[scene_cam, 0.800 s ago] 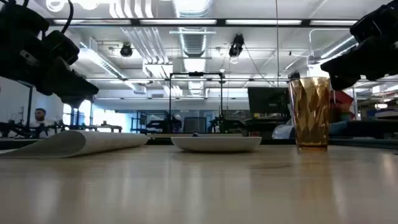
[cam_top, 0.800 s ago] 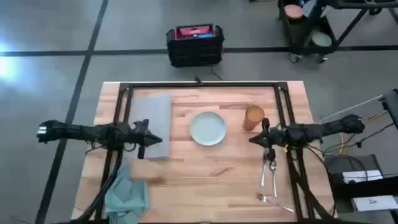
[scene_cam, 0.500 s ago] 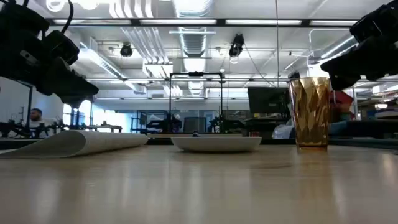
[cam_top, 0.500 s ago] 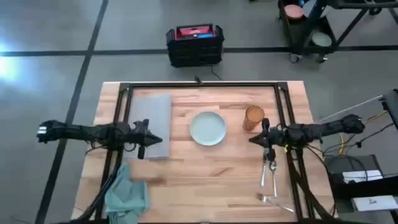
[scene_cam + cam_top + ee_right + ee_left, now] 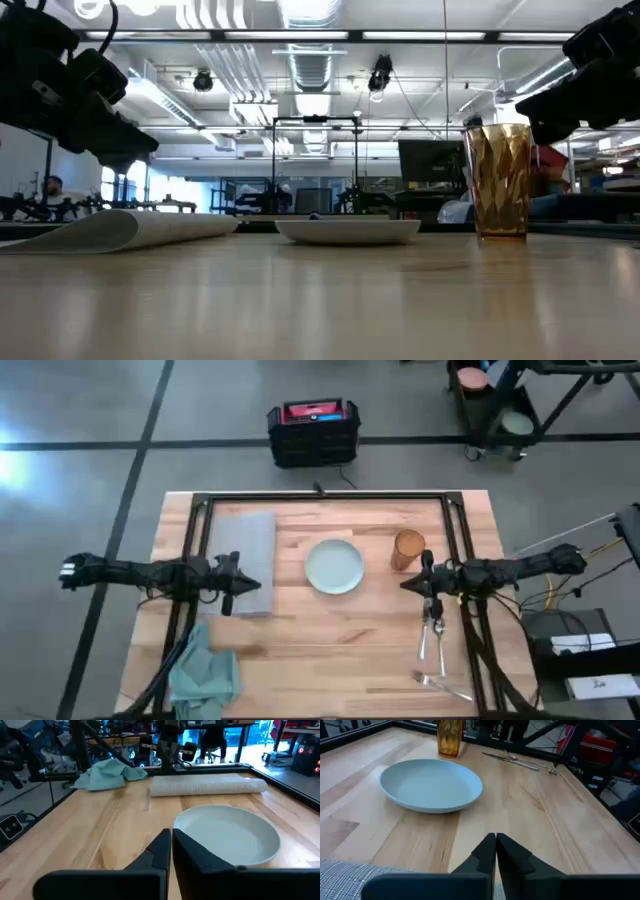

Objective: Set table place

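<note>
The left gripper (image 5: 495,851), its fingers pressed together with nothing visible between them, hovers over the near edge of the placemat (image 5: 242,560), the grey woven mat lying at the left side of the table (image 5: 330,660), partly under the black frame rail (image 5: 196,550). In the low view the mat's edge curls up off the wood, so it looks soft, light and floppy; I judge it best pinched at that lifted edge or a corner and dragged flat, since it will sag and fold if raised high. Just beyond it, the pale plate (image 5: 334,566) sits at the table's middle, smooth and probably breakable, well apart from the mat. The right gripper (image 5: 171,851), likewise closed on nothing, hangs at the plate's far side, near the amber glass (image 5: 408,548), which would tip easily if brushed. Cutlery (image 5: 432,645) lies on the right and a teal napkin (image 5: 205,672) at the front-left corner. Bare wood between mat and plate, and across the front, leaves room to slide things.
</note>
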You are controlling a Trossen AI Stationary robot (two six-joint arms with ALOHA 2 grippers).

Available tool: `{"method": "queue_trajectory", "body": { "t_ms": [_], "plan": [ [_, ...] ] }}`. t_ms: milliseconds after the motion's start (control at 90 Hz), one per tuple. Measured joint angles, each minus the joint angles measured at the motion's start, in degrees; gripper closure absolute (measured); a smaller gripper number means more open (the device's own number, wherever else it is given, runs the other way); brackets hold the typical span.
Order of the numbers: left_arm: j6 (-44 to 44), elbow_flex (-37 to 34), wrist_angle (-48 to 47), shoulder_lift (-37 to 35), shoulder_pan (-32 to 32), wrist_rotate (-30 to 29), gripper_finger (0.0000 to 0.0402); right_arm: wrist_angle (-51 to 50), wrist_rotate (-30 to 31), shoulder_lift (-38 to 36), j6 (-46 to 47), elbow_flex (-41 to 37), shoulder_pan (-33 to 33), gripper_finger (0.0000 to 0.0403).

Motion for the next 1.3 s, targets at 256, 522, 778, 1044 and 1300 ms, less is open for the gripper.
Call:
{"method": "queue_trajectory", "body": {
  "t_ms": [256, 522, 778, 1044, 1300],
  "plan": [
    [0.0, 0.0, 0.0, 0.0, 0.0, 0.0, 0.0402, 0.0, 0.0, 0.0, 0.0, 0.0, 0.0, 0.0400],
    [0.0, 0.0, 0.0, 0.0, 0.0, 0.0, 0.0402, 0.0, 0.0, 0.0, 0.0, 0.0, 0.0, 0.0400],
    [0.0, 0.0, 0.0, 0.0, 0.0, 0.0, 0.0402, 0.1, 0.0, 0.0, 21.7, 0.0, 0.0, 0.0400],
    [0.0, 0.0, 0.0, 0.0, 0.0, 0.0, 0.0402, 1.1, 7.6, 0.0, 18.8, 0.0, 0.0, 0.0400],
    [0.0, 0.0, 0.0, 0.0, 0.0, 0.0, 0.0402, 10.1, 10.6, 0.4, 11.2, 0.0, 0.0, 0.0400]
  ]
}}
